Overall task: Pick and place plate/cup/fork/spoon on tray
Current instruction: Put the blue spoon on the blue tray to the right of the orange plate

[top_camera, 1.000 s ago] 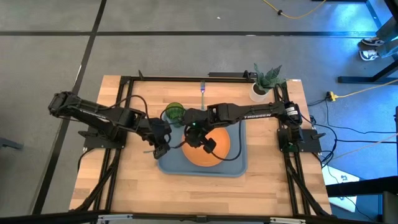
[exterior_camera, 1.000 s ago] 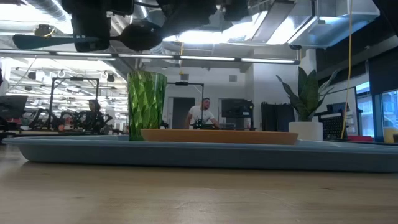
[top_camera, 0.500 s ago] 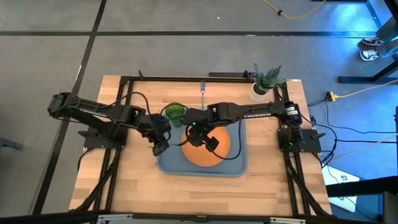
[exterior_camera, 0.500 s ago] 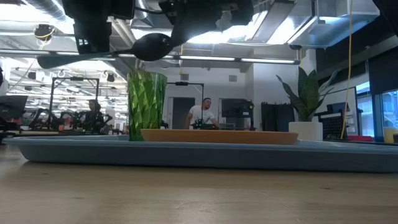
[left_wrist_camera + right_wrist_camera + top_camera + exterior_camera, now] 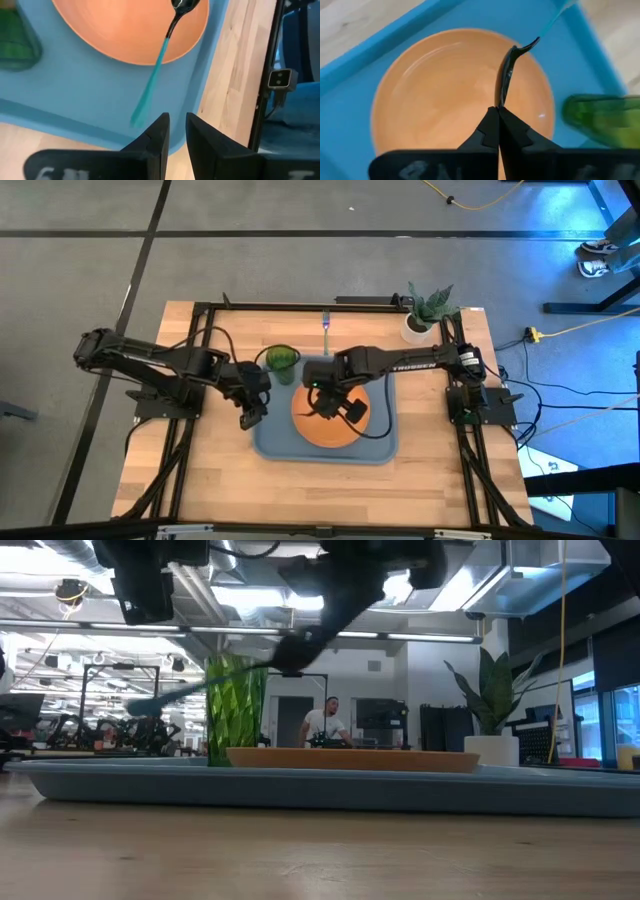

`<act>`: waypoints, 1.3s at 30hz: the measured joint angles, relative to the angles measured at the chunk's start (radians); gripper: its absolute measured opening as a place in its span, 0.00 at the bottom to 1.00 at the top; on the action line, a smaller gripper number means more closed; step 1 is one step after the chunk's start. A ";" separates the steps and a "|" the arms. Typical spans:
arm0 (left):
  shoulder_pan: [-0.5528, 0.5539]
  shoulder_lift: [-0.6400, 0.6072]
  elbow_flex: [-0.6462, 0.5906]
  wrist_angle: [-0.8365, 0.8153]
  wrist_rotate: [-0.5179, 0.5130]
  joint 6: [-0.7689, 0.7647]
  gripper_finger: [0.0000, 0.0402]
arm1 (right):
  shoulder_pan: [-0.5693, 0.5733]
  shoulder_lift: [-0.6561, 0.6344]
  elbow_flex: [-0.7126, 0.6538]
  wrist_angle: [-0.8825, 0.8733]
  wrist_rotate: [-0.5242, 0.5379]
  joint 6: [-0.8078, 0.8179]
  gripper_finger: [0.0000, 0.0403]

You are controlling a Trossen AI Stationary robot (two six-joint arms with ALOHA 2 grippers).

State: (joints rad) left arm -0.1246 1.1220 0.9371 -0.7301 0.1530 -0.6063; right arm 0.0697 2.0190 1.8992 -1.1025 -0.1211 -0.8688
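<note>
Both arms reach in from the sides toward the middle of the surface. The right hand hangs above it, its 2 fingers pinched together at the tips. The left hand hovers beside it, fingers slightly parted, gripping nothing.

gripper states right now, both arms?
Left gripper: empty, jaws slightly apart, over the tray's left edge.
Right gripper: shut on the spoon's bowl, above the plate.

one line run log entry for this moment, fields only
right gripper: shut on spoon bowl, above plate | left gripper: empty, beside tray | cup, plate: on tray | fork: on table
</note>
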 joint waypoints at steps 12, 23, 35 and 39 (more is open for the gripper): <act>0.000 -0.132 0.000 0.005 -0.119 -0.020 0.14 | 0.019 -0.013 0.000 -0.101 -0.002 0.111 0.00; 0.000 -0.150 0.000 0.007 -0.149 -0.019 0.14 | 0.027 -0.066 0.000 -0.174 -0.055 0.129 0.00; 0.000 -0.150 0.000 0.016 -0.193 -0.039 0.14 | 0.124 -0.216 0.001 -0.345 -0.107 0.136 0.00; 0.000 -0.149 0.000 0.041 -0.194 -0.041 0.14 | 0.152 -0.267 0.001 -0.341 -0.203 0.172 0.00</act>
State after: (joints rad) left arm -0.1249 0.9726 0.9371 -0.6894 -0.0414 -0.6476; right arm 0.2220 1.7516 1.8999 -1.4437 -0.3240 -0.6965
